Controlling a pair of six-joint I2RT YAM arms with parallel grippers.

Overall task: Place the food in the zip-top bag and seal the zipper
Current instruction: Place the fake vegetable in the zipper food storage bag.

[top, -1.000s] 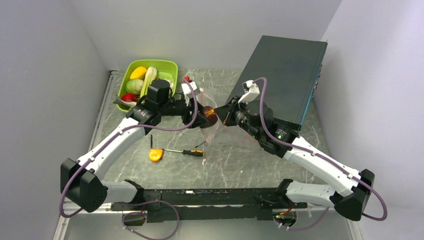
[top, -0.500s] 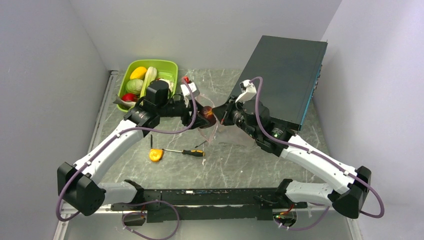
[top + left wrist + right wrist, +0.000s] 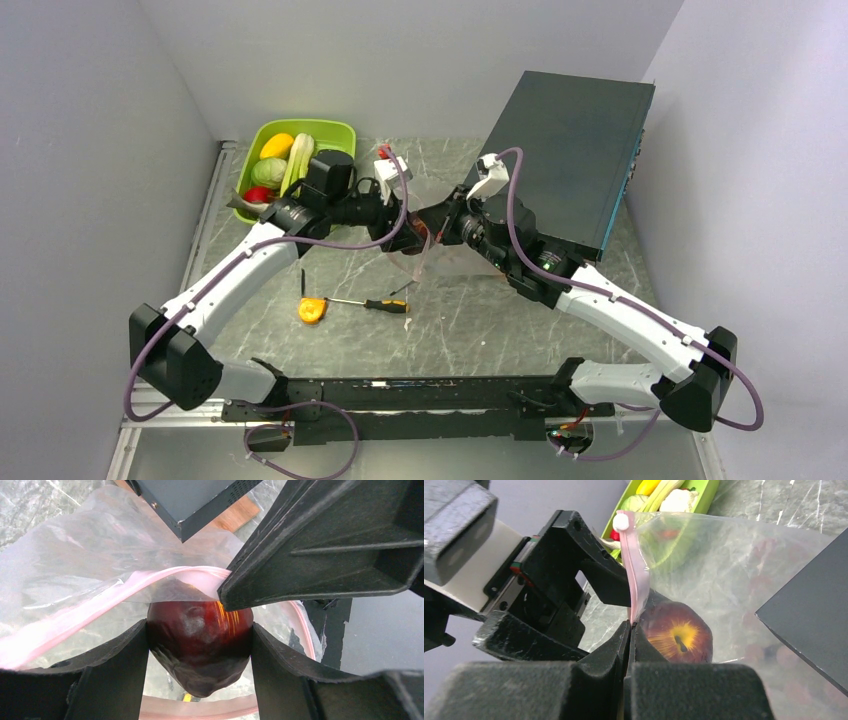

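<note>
A dark purple-red round piece of food [image 3: 200,645] sits clamped between the fingers of my left gripper [image 3: 199,631], and I see it as well in the right wrist view [image 3: 679,637]. It is at the mouth of the clear zip-top bag [image 3: 90,545], with the pink zipper [image 3: 75,617] looping around it. My right gripper [image 3: 630,625] is shut on the zipper [image 3: 634,565] and holds the bag's mouth up. In the top view both grippers meet mid-table, left [image 3: 405,225] and right [image 3: 437,225], over the bag [image 3: 445,262].
A lime-green tray [image 3: 340,132] with more toy food stands at the back left. A large black box [image 3: 570,150] leans at the back right, close behind the bag. An orange tape measure [image 3: 312,310] and a screwdriver [image 3: 375,304] lie nearer the front.
My left gripper has held the red piece nearly still at the bag's mouth. My right gripper has shifted left with the zipper, drawing the bag's mouth toward the piece.
</note>
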